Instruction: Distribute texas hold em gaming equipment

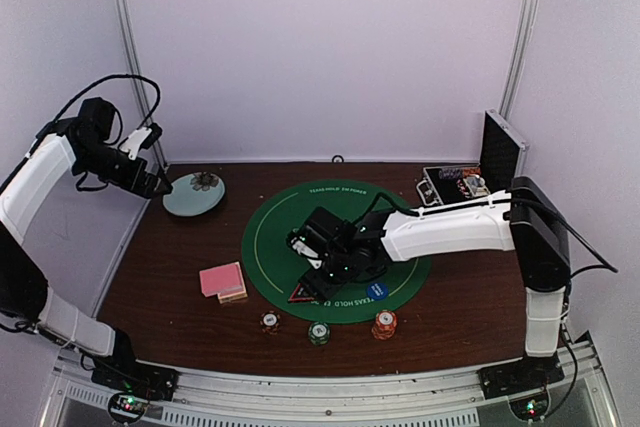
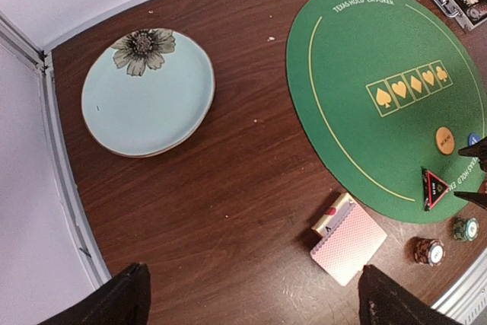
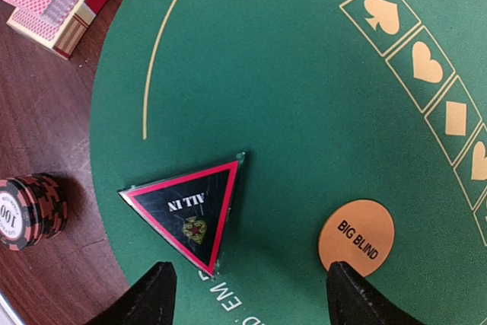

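Fingers (image 3: pixel 156 294) of the right gripper (image 3: pixel 249 283) sit closest to the lens in the wrist view. We note them standing apart with nothing clamped between them, over the near part of the green mat (image 3: pixel 289 97). One corner of the black-red triangle marker (image 3: pixel 190 215), lettered ALL IN, lies flat on the mat just beside one finger; we cannot tell whether they touch. The orange disc (image 3: pixel 356 237), lettered BIG BLIND, lies flat near the other finger. From above, the blue disc (image 1: pixel 376 290) lies on the mat just beside the right arm. Three stacks of striped poker chips sit in a row on the bare wooden table (image 2: pixel 228 188) off the mat's near edge: red (image 1: pixel 269 322), green (image 1: pixel 318 332), orange (image 1: pixel 385 324). The pink-backed playing cards (image 1: pixel 222 280) lie stacked on the wood left of the mat. The left gripper (image 1: pixel 158 185) is raised at the far left, its jaws spread wide and empty, just beside the pale blue plate (image 2: pixel 144 104), which carries a flower print. The aluminium case (image 1: pixel 455 185) stands open at the far right.
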